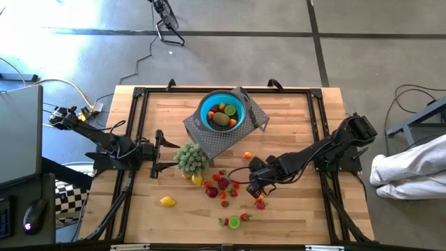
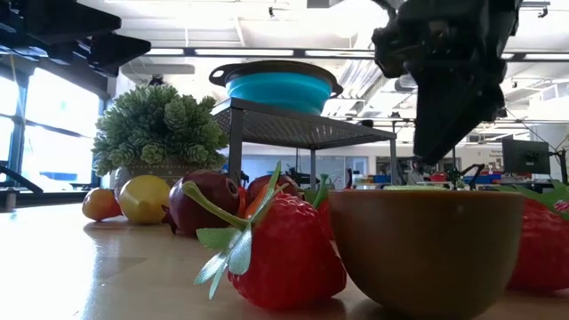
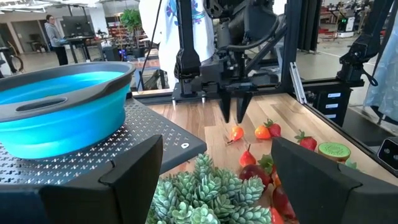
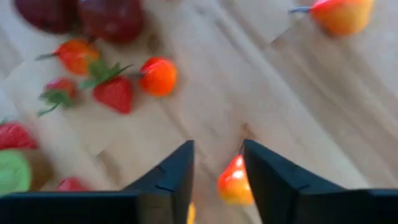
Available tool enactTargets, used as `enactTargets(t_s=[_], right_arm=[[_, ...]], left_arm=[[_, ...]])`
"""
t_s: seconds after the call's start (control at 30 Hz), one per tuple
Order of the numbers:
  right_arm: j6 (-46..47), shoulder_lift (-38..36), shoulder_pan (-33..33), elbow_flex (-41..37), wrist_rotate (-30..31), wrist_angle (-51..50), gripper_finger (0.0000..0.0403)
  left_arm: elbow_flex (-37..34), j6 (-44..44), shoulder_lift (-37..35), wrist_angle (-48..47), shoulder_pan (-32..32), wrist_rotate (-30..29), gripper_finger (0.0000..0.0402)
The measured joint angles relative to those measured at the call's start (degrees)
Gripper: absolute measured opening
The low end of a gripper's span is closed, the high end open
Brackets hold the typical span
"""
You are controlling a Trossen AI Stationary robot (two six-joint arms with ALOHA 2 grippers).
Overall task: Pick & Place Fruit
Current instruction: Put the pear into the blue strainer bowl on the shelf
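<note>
- Here the right end effector (image 4: 217,180), fingers parted, straddles a small orange-red fruit (image 4: 235,180) on the wooden desk (image 4: 205,93), apparently lined up for a grasp.
- The left end effector (image 1: 155,153) waits open beside the green plant (image 1: 191,157).

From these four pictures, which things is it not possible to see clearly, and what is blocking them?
- Blue bowl, low view: the fruit inside is hidden by its own wall.
- Small orange-red fruit, right wrist view: blurred and partly behind a finger of the right hand, so contact is unclear.
- Brown bowl-shaped piece, low view: cut off by the bottom edge.
- Left hand, high view: too small for detail.
</note>
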Motion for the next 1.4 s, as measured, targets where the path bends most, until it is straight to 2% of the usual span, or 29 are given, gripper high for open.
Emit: enactTargets(t_s=[0.13,0.3,0.77,1.17,1.4], right_arm=[[-1.9,0.0,0.0,-0.5,1.8,0.2,0.0184],[-1.5,0.0,0.0,-0.6,2.9,0.2,0.0198],[0.7,0.0,0.0,-0.6,2.7,0.2,0.0151],[1.6,0.0,0.2,-3.2,3.0,1.1,0.0162],[2.7,0.0,0.8,-5.1,1.1,4.0,0.0153]], left_arm=[[0.0,0.0,0.0,0.0,0.0,0.0,0.0294],[0.0,0.0,0.0,0.0,0.0,0.0,0.0294],[0.0,-0.1,0.0,0.0,0.0,0.0,0.0294],[0.0,-0.2,0.0,0.0,0.0,0.0,0.0294],[0.0,-0.2,0.0,0.0,0.0,0.0,0.0294]])
